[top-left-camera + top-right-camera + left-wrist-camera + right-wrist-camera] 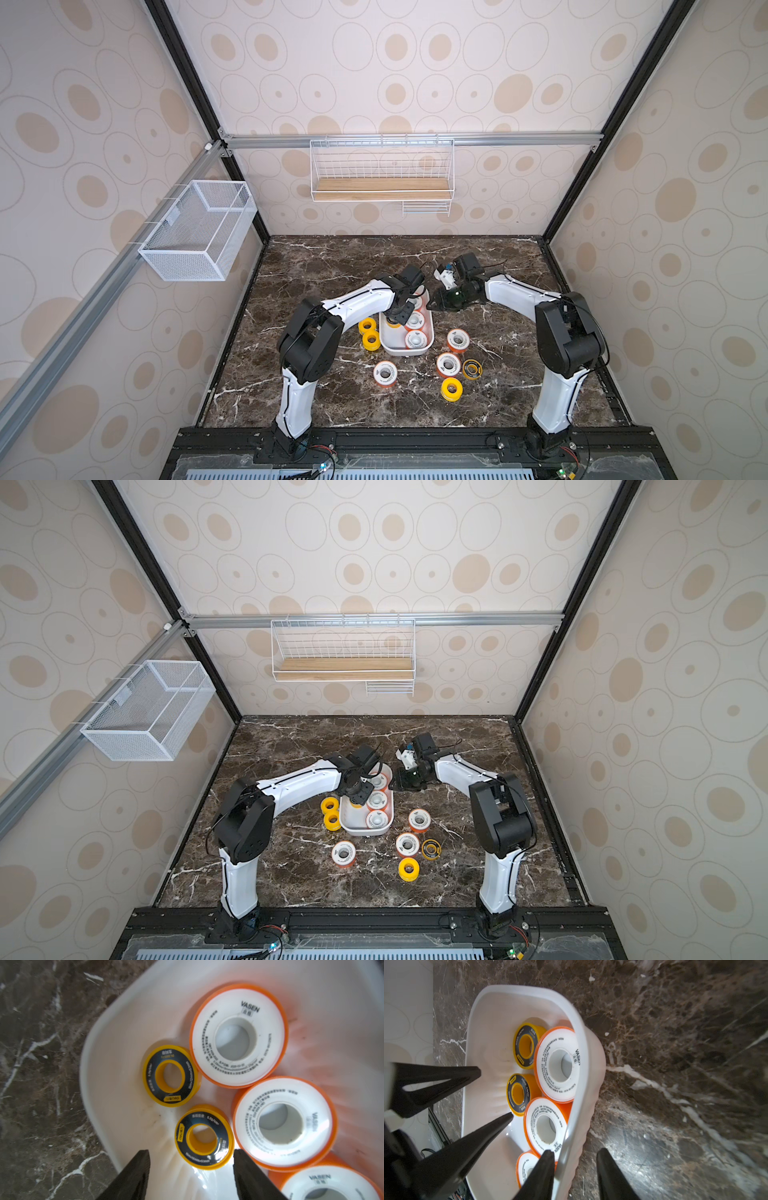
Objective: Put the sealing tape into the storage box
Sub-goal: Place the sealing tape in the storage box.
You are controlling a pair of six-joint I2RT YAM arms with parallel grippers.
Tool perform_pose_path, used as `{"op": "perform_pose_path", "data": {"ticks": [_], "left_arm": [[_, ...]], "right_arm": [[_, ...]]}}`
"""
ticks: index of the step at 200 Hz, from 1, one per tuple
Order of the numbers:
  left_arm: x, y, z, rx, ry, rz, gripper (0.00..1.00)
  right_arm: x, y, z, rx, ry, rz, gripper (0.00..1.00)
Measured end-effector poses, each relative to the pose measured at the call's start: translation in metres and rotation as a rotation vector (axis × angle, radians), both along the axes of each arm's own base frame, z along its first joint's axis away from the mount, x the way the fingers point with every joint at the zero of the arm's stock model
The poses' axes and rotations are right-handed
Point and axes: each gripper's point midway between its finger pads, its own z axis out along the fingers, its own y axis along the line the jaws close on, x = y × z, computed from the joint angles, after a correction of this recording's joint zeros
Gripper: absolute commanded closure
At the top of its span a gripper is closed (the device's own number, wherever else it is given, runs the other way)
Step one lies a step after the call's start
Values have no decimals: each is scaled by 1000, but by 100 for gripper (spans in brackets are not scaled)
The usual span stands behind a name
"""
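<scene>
Drop-off step: left fingers (135, 1174) gape empty over a spool (204, 1136) in the box (99, 1076); right fingers (544, 1169) straddle its wall — unclamped. Next, likely: lift clear.

One shallow white plastic storage box (405, 352). Twelve round tape spools (385, 374). Six white-faced spools with orange rims (239, 1034): three in the box, three on the dark marble worktop (332, 257). Three plain yellow spools (451, 388), all on the worktop. Three yellow spools with black-ringed faces (170, 1075): two in the box, one on the worktop. One white wire-mesh basket (199, 232). One white wire shelf with a wooden base (381, 185). Two white-and-black robot arms, left arm (357, 301) and right arm (515, 291).
</scene>
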Motion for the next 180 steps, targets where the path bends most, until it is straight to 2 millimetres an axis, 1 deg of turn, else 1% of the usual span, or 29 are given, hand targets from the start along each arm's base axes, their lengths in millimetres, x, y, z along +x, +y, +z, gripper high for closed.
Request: {"op": "perform_pose_path", "data": {"ticks": [20,38,50,70,84,98,121,146,158,177,180], "left_arm": [[-6,6,33,-54,-57,11,30],[-11,14,65,-129,-109,32,31],[-15,26,84,-188,-137,61,31],[-20,50,103,-275,-166,131,31],[-24,69,112,-328,-177,186,30],[-29,87,119,-377,-190,239,30],[-37,110,129,-462,-206,311,29],[-49,126,138,-543,-212,355,26],[-57,134,139,-562,-211,368,23],[-71,140,141,-576,-215,369,19],[-74,141,142,-578,-217,368,17]], "right_arm": [[0,-4,8,-19,-34,3,56],[1,-11,26,-35,-97,3,54],[-1,-16,40,-44,-145,3,53],[-5,-26,56,-65,-208,-1,51],[-12,-35,60,-92,-238,-6,50],[-19,-45,60,-122,-256,-11,49],[-32,-61,58,-174,-271,-18,47],[-47,-78,56,-225,-284,-31,45],[-55,-86,56,-245,-291,-35,45],[-68,-98,55,-278,-294,-44,43],[-70,-100,55,-281,-294,-45,43]]}}
